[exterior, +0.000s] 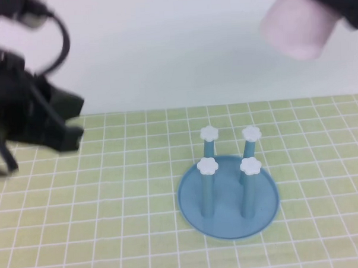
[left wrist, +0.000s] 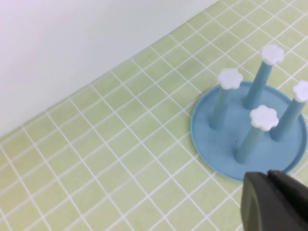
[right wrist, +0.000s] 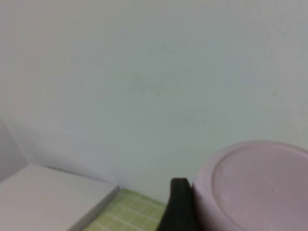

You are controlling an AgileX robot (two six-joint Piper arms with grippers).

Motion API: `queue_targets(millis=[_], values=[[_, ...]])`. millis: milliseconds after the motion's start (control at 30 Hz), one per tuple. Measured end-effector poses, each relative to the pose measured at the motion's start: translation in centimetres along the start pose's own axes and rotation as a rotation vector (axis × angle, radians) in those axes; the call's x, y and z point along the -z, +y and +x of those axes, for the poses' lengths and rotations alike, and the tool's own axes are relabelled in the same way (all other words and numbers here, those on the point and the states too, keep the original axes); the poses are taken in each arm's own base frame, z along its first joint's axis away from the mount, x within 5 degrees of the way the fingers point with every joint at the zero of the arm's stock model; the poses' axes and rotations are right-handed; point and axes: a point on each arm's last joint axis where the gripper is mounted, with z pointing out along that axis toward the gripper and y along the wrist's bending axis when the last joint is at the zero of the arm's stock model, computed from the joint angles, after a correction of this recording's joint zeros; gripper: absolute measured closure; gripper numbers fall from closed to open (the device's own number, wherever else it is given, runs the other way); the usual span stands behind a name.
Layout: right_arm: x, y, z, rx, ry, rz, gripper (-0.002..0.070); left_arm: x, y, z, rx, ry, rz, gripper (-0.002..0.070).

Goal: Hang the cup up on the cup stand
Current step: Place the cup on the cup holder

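Jaws of right gripper (exterior: 334,11) clamp pale pink cup (exterior: 296,25); left gripper (exterior: 63,124) jaws together.

Green-gridded table (exterior: 112,232) with blue cup stand (exterior: 230,218) on it

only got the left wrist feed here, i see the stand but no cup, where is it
Observer: The cup is in the air, high and to the right of the cup stand, held in the right gripper.
Operator: is it over a peg yet
Observer: No. In the high view it sits well up and right of the four pegs, not above any of them.
Operator: which way is it facing
Observer: The right wrist view shows a flat round end of the cup facing the wrist camera.
Operator: and my left arm
Observer: The left gripper is shut, empty, hovering left of the stand.
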Motion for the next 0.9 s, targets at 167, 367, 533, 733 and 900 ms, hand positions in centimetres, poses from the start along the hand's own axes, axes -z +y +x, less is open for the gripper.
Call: queue_targets(millis=[167,367,533,733,900], values=[[-3.9,0.0,2.6,0.145,0.083,-0.016,0.0107,0.4,-0.3,3.7,0.032,-0.076,-0.053,0.0675],[-7.9,-0.9,7.1,0.186,0.170,-0.044,0.0108,1.1,-0.5,6.7,0.046,-0.163,-0.106,0.0675],[-10.4,-2.0,10.6,0.198,0.209,-0.049,0.0108,1.0,-0.7,8.4,0.053,-0.182,-0.116,0.0675],[-12.3,-2.6,14.6,0.204,0.275,-0.073,0.0108,0.5,-0.7,9.3,0.072,-0.173,-0.121,0.0675],[-13.3,-3.0,17.2,0.246,0.329,-0.092,0.0108,0.5,-0.7,9.3,0.066,-0.178,-0.125,0.0675]])
